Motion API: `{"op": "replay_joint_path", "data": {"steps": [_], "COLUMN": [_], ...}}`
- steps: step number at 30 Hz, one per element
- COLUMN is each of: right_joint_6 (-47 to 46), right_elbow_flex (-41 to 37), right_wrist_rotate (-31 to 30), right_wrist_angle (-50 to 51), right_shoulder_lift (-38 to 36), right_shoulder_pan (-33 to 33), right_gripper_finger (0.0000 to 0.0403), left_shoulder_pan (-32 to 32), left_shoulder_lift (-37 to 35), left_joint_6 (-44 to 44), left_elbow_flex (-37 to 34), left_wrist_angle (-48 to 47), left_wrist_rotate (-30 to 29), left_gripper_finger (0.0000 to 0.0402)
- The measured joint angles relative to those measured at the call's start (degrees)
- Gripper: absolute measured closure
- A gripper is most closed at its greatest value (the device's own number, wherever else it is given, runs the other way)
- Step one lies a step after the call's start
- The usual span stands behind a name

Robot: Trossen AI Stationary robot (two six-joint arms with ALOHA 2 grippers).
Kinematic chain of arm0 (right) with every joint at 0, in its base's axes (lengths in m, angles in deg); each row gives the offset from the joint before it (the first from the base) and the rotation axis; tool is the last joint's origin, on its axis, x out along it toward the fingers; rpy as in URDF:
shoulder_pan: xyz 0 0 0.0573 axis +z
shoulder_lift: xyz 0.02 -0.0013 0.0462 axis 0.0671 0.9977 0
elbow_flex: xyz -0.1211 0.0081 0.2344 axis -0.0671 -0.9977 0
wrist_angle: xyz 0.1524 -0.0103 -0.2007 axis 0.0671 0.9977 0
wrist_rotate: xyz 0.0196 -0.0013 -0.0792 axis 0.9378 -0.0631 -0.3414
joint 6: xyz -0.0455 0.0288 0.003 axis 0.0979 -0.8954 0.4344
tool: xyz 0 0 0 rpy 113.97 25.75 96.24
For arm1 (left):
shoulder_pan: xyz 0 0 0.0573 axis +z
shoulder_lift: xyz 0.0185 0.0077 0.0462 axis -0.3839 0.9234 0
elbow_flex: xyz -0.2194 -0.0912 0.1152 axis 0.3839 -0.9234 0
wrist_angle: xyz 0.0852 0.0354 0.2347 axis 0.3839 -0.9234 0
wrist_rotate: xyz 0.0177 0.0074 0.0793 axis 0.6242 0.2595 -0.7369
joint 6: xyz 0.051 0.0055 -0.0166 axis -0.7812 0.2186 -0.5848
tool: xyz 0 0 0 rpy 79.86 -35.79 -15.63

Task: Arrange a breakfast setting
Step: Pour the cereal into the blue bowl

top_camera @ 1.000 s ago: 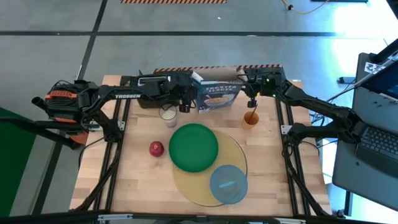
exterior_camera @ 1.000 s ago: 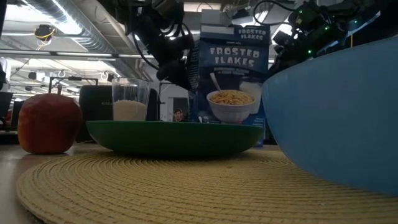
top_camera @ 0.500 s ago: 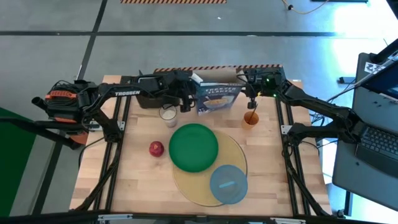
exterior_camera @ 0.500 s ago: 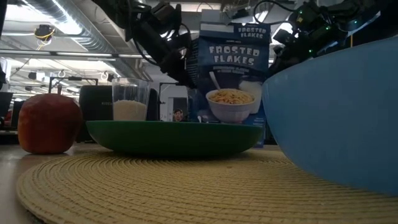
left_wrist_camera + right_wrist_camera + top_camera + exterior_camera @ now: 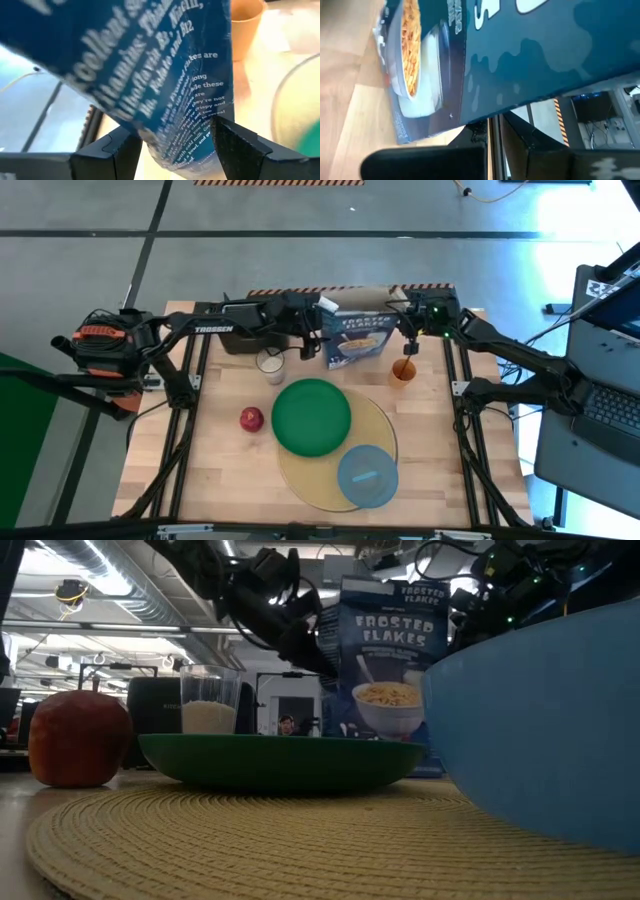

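Cereal box (image 5: 357,338) stood upright behind plate (image 5: 311,416) | left gripper (image 5: 172,150) clamped its side edge | right gripper (image 5: 408,330) beside box, grip unclear

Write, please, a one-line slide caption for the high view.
Left gripper holds the blue cereal box beside the milk glass.

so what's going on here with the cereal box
Both arms are at the far edge of the table, handling the blue cereal box. The left tool has its fingers on either side of the box's narrow side panel, and the box leans over. The right tool is at the box's other end. The milk glass and orange drink cup stand on either side of the box. Nearer the camera, the green plate and blue-grey bowl sit on the yellow mat, with the red apple beside it.
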Motion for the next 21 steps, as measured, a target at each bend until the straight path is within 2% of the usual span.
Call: {"op": "replay_joint_path", "data": {"steps": [10, 17, 21], "right_joint_6": [0.0, -0.1, -0.2], "right_elbow_flex": [0.0, 0.0, 0.0], "right_wrist_rotate": [-3.0, -3.6, -3.6], "right_wrist_angle": [7.0, 7.5, 7.9], "right_shoulder_lift": [-5.4, -6.6, -6.6], "right_shoulder_pan": [0.1, 0.1, 0.2], "right_gripper_finger": [0.0372, 0.0372, 0.0372], "left_shoulder_pan": [1.2, 1.0, 0.3], "left_shoulder_lift": [2.6, 1.9, 1.8], "left_joint_6": [0.0, 0.2, -0.2], "left_elbow_flex": [0.1, 0.3, 0.3], "left_wrist_angle": [8.0, 4.4, 0.1], "left_wrist_rotate": [-0.6, -2.3, -8.4], "left_gripper_finger": [0.0179, 0.0179, 0.0179]}}
